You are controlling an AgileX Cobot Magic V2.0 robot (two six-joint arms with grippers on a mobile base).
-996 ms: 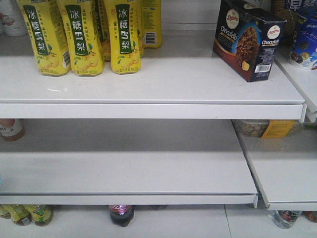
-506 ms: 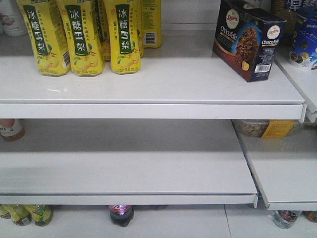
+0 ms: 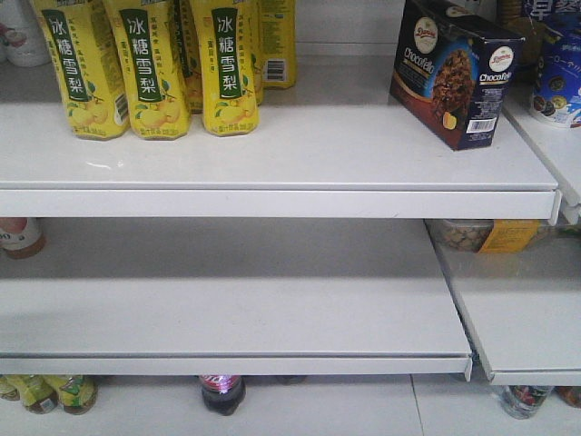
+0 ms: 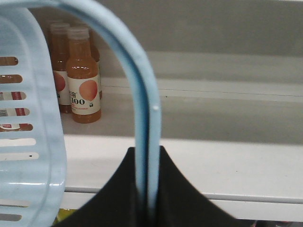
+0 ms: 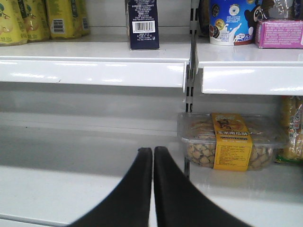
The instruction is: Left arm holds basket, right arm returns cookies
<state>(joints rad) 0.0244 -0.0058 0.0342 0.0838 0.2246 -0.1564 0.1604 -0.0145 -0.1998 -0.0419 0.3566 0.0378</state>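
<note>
A dark navy carton of cookies (image 3: 454, 73) stands upright at the right end of the upper shelf (image 3: 272, 154), apparently already returned, well apart from the yellow drink bottles (image 3: 150, 64). Only the left wrist view shows the left gripper (image 4: 147, 189) clamped on the blue handle (image 4: 142, 104) of the basket (image 4: 28, 142), steadying it. Only the right wrist view shows the right gripper (image 5: 153, 163), pressed closed and empty, below the carton's barcode end

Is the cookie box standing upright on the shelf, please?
Yes, upright: the cookie box stands on its base on the top shelf, nothing gripping it.
</note>
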